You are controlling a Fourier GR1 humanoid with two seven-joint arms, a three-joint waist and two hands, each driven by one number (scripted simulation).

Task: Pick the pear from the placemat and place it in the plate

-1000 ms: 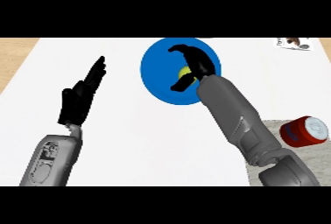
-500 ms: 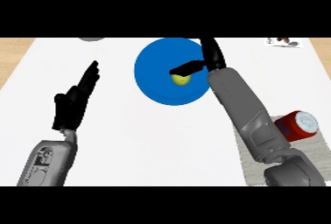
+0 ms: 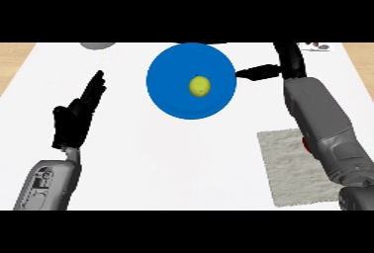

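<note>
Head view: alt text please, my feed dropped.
The pear lies in the middle of the blue plate. The right hand hangs open beside the plate's right rim, holding nothing; the left hand rests open at the left.

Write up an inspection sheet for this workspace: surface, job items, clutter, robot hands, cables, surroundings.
Surface: white counter top, flat.
Job's things: pear lies near the middle of the blue plate; placemat at the near right, no pear on it.
Clutter: red object at the placemat's edge, mostly hidden by the right forearm; grey object at the far edge, cut off; small dark item at the far right, too small to identify.
Robot hands: left robot hand open, fingers straight, rests at the left, holding nothing; right robot hand open, right of the plate, apart from the pear.
Cables: nothing seen.
Surroundings: wood-coloured surface beyond the white top's far corners.
</note>
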